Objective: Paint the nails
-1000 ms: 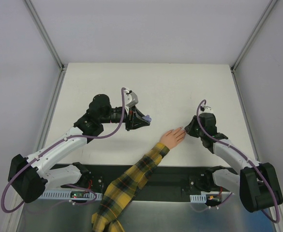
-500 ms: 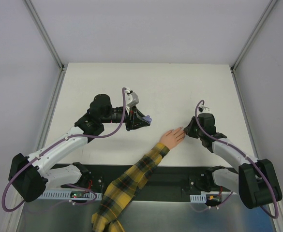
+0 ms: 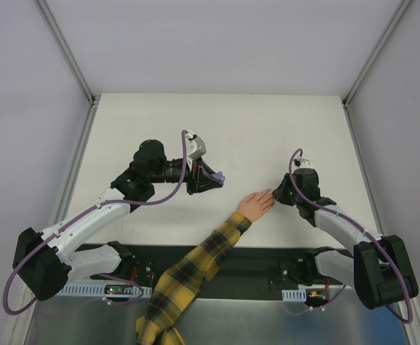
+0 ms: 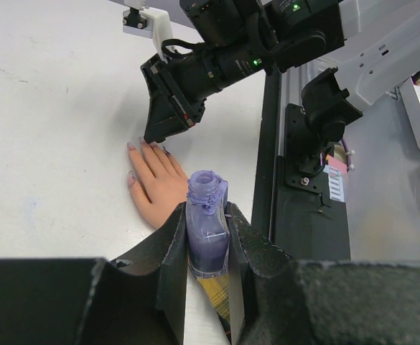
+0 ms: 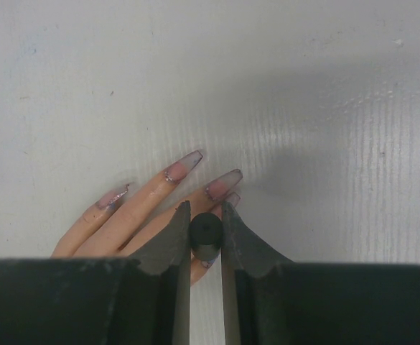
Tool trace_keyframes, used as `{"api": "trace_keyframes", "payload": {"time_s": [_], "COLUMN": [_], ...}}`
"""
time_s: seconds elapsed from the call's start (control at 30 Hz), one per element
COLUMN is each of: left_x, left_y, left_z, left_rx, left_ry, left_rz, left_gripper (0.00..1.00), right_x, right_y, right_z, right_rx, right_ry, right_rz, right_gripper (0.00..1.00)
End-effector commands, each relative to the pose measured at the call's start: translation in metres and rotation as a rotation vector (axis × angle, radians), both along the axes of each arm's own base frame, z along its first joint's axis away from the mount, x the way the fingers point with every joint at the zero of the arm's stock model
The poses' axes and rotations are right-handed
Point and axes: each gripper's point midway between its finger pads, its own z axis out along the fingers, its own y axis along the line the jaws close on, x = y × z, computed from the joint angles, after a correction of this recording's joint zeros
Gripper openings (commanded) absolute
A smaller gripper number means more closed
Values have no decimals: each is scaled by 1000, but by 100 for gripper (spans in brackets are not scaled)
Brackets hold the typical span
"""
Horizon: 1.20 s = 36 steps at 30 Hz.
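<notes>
Gripping purple bottle (image 4: pixel 207 237) w/ L end effector (image 4: pixel 207 215): clamped on both sides of the glass, open neck up, no cap on. Parked near hand (image 3: pixel 257 204) but apart from it, on the side away from R arm. Prob there to serve as a steady dip pot w/o crowding the work.

Pinching small dark cap (image 5: pixel 205 231) tight in R end effector (image 5: pixel 204 215), aimed down over the fingertips. Can't see brush under cap, so can't tell if touching.

Lying flat, palm down on counter (image 3: pixel 253 129) w/ fingers fanned toward R arm, which gives straight-on reach to nails (image 5: pixel 183 167). Long and pinkish in R wrist view, w/ purple tint at tips and edges. Looks patchy, so judged partway done.

Noted plaid sleeve (image 3: pixel 195 269) running back to near edge between the arm bases.

Judged step: working a nail half hidden below cap. Risk: smearing onto skin if pressed too low or off-line.
</notes>
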Motion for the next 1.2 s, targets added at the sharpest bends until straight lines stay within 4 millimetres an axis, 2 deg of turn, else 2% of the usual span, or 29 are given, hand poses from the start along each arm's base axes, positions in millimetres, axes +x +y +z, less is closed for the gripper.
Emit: {"api": "trace_keyframes", "payload": {"time_s": [0.0, 1.17], "left_x": [-3, -4], "left_y": [-6, -5], "left_z": [26, 29], "left_rx": [-61, -65], "left_ry": [-51, -54], "left_rz": [-40, -45], "left_gripper": [0, 0], "right_x": [8, 19], "right_y": [6, -3], "right_z": [8, 8], "right_rx": [12, -28], "right_ry": [-40, -60], "right_rz": [29, -26], "right_gripper": [1, 1]}}
